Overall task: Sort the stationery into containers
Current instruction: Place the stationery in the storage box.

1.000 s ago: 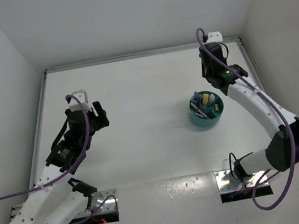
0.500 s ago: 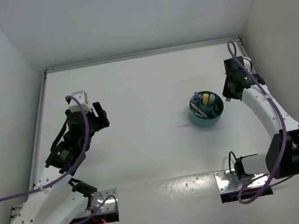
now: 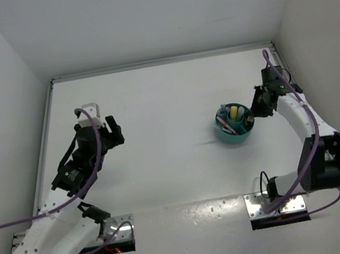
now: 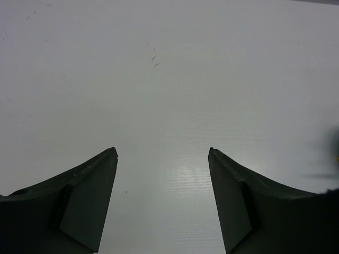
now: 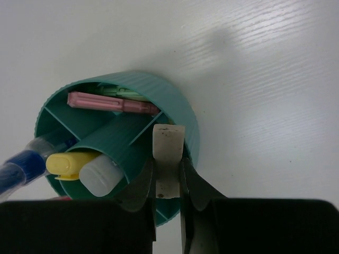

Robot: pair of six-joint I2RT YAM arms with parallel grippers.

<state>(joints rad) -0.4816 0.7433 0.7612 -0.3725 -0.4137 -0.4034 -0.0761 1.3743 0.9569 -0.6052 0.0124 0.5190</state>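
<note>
The round teal cup (image 3: 235, 126) with inner dividers stands right of the table's middle. In the right wrist view the cup (image 5: 185, 114) holds a pink stick (image 5: 108, 102), a green stick (image 5: 123, 92), a yellow highlighter (image 5: 66, 163), a white-capped marker (image 5: 100, 177) and a blue pen (image 5: 16, 169). My right gripper (image 5: 169, 159) is shut on a small off-white block (image 5: 168, 159) and holds it over the cup's right rim. In the top view the right gripper (image 3: 261, 104) is just right of the cup. My left gripper (image 4: 161, 153) is open and empty over bare table; it also shows in the top view (image 3: 113, 131).
White walls enclose the table on the left (image 3: 0, 129), at the back and on the right (image 3: 329, 61). The right arm's links (image 3: 299, 119) curve along the right side. Both arm bases sit on metal plates at the near edge.
My right gripper has swung from the back right corner down to the cup's right rim, carrying the block. The left arm has not moved.
</note>
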